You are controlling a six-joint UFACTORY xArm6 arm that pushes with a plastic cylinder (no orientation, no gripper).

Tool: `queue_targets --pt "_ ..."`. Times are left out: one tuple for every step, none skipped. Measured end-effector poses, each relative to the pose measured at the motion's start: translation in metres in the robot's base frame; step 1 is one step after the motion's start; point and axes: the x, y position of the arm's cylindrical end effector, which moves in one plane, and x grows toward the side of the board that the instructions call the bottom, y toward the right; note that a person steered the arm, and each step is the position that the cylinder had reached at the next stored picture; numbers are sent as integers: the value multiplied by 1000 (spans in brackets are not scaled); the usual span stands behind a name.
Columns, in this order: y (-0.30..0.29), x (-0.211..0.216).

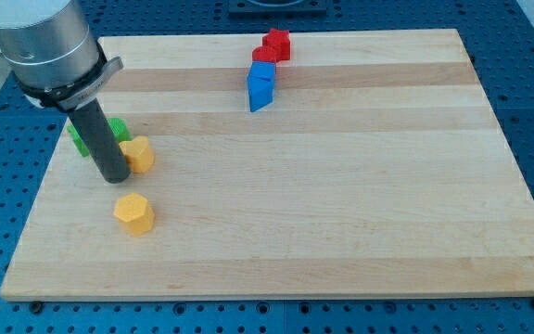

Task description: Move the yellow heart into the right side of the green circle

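A yellow block, which looks like the heart, lies near the board's left edge. My tip rests on the board just to its left, touching or nearly touching it. A second yellow block, roughly hexagonal, lies a little below my tip. Two green pieces show behind the rod: one just above the yellow heart, the other to the rod's left. The rod hides much of both, so their shapes are unclear.
Two red blocks sit near the board's top edge, around the middle. Two blue blocks lie just below them. The wooden board rests on a blue perforated table.
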Motion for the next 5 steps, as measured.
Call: queue_targets --pt "13 -2" --pt "32 -11" --pt "47 -23" --pt "66 -21" --pt "108 -23"
